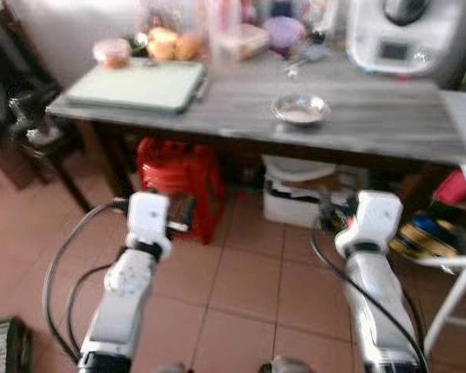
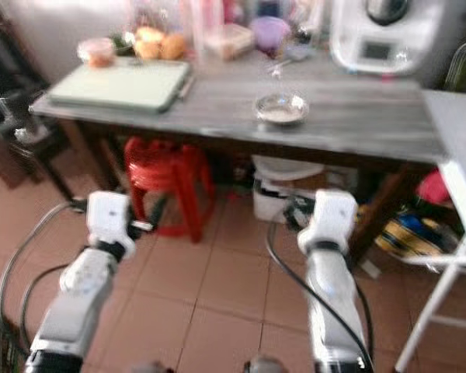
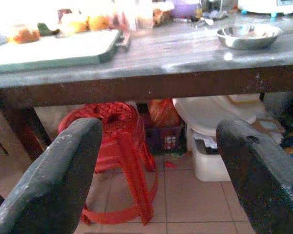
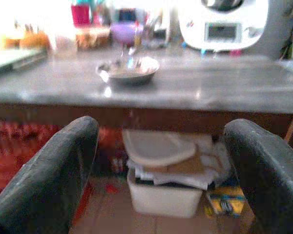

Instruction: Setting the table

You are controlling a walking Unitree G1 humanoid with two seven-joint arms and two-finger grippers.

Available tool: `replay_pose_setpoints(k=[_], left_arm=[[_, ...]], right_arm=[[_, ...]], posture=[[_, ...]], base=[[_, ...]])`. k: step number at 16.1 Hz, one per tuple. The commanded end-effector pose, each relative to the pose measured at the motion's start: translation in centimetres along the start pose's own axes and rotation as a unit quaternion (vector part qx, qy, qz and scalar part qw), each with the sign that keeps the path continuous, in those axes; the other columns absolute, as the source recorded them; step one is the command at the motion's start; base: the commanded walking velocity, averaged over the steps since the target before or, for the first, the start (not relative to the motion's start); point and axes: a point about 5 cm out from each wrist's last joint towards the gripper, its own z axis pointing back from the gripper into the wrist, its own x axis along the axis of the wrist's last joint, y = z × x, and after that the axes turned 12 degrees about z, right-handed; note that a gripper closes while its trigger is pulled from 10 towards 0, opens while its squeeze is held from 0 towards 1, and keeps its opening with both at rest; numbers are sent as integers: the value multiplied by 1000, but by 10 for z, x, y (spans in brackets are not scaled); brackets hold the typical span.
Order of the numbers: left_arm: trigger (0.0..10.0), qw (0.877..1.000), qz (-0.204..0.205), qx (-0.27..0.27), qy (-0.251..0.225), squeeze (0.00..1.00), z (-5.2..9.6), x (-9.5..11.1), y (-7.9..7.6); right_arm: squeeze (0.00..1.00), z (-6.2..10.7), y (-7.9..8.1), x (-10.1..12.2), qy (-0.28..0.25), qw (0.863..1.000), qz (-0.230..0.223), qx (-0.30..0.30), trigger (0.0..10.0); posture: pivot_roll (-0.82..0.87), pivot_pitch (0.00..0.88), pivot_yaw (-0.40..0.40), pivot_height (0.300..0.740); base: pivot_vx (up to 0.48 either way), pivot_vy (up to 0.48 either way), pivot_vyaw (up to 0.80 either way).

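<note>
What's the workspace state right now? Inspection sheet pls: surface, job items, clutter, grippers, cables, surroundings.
Surface: grey wood-grain table, bare in the middle and on the right.
Job's things: metal bowl upright on the table, apart from everything else; pale green tray flat at the table's left end.
Clutter: fruit and containers along the back edge; white appliance at the back right.
Grippers: left gripper and right gripper both open, empty, held short of the table, slightly higher than its top.
Cables: black cables loop beside each arm, hanging free.
Surroundings: red stool and white bin under the table; tiled floor.
</note>
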Motion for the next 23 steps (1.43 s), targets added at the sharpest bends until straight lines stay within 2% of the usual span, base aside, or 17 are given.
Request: replay_pose_setpoints(k=[1,6,12,18,21,23], left_arm=[[10000,1000,-2,-9,-3,0,-2,2,-4],[10000,1000,1,-12,-2,0,-2,2,-5],[10000,1000,-1,-13,0,0,-3,1,-5],[10000,1000,-3,-4,-2,0,-4,1,-3],[10000,1000,-5,-5,-1,0,-4,1,-3],[10000,1000,-9,-8,-1,0,-3,0,-3]], right_arm=[[0,1,-5,-3,11,1000,0,-6,10000],[0,2,-1,-5,14,1000,-5,4,10000],[0,2,-1,-7,14,1000,-2,9,10000],[0,2,-2,-10,23,1000,2,9,10000],[0,2,-3,-10,23,1000,-1,9,10000],[0,2,-3,-10,21,1000,0,8,10000]], posture=[[-47,0,44,740],[-45,0,43,740],[-51,0,43,740],[-52,0,42,740],[-53,0,40,740],[-53,0,39,740]], base=[[0,0,-800],[0,0,-800],[0,0,0],[0,-324,0],[0,-326,-740],[0,-319,0]])
